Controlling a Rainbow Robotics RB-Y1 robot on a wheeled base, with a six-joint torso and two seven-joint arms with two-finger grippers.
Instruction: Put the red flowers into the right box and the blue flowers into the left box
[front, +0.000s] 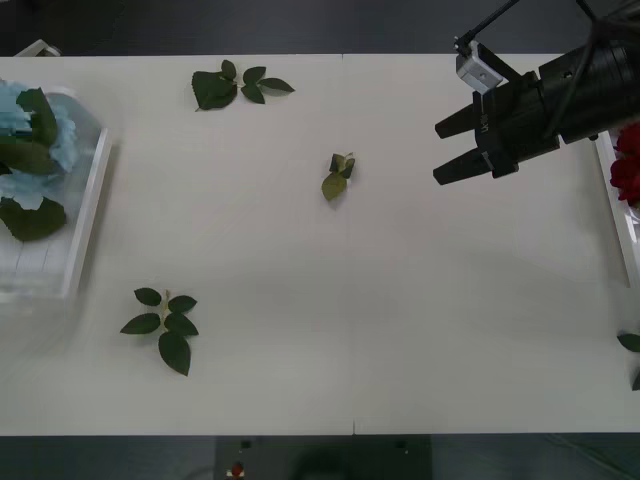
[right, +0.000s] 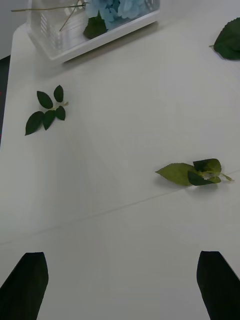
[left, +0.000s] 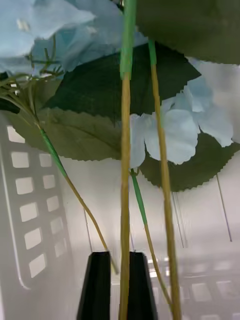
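Pale blue flowers (front: 25, 130) with big green leaves lie in the translucent left box (front: 85, 215) at the table's left edge. Seen from the left wrist, blue flowers (left: 170, 132) hang close above the box's gridded wall (left: 30, 210). My left gripper (left: 119, 285) is nearly shut on nothing, behind a thin stem (left: 124, 175) of one of them. At the table's right edge, red flowers (front: 628, 165) lie in the white right box (front: 618, 215). My right gripper (front: 437, 154) hovers open over the table's back right, holding nothing. Its black fingers (right: 25, 282) stand wide apart.
Loose green leaf sprigs lie on the white table: one at the back (front: 228, 85), one in the middle (front: 338, 176), one at the front left (front: 165, 322) and one at the right edge (front: 630, 345). The middle sprig (right: 195, 172) lies ahead of my right gripper.
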